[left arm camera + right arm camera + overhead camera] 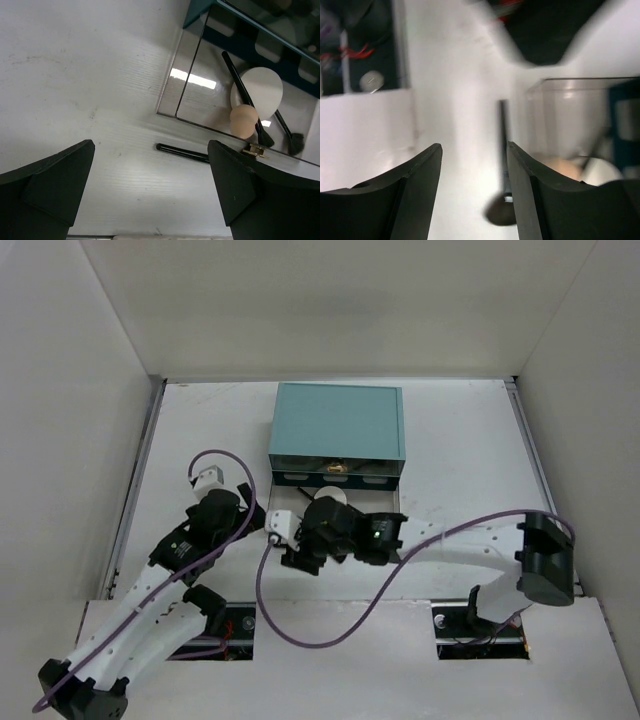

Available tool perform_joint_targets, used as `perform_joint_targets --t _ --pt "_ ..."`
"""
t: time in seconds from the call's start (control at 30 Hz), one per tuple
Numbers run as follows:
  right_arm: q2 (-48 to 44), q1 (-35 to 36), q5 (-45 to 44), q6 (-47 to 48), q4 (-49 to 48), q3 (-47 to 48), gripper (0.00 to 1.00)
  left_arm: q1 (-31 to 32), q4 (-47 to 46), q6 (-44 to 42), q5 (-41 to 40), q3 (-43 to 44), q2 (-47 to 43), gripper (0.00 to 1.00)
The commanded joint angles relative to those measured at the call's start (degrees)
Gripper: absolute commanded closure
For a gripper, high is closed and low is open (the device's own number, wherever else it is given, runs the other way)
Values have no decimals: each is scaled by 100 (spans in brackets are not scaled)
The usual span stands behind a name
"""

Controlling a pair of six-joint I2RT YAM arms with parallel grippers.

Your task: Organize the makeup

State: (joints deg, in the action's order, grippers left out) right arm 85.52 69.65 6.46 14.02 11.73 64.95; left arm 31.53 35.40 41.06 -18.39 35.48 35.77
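Though overhead hides it, left wrist shows sponge (243, 121).

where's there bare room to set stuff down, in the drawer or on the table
Free: the left part of the drawer, up to the brushes; the table left of the teal box. Crowded: the drawer's right part, with puff, sponge and brushes.

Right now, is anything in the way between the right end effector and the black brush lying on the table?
Nothing visible does. The slim black makeup brush lies on the white table below the part-open right end effector, just outside the clear plastic drawer.
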Motion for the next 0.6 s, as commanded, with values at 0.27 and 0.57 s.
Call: perform_joint_targets --t 0.27,0.57 --pt "1485 142 -1181 -400 -1023 -106 40 -626 -982 -54 -173 468 1046 0" --pt "2153 -105 -1077 -400 -1085 53 40 -1346 -1035 -554 -200 1108 985 0"
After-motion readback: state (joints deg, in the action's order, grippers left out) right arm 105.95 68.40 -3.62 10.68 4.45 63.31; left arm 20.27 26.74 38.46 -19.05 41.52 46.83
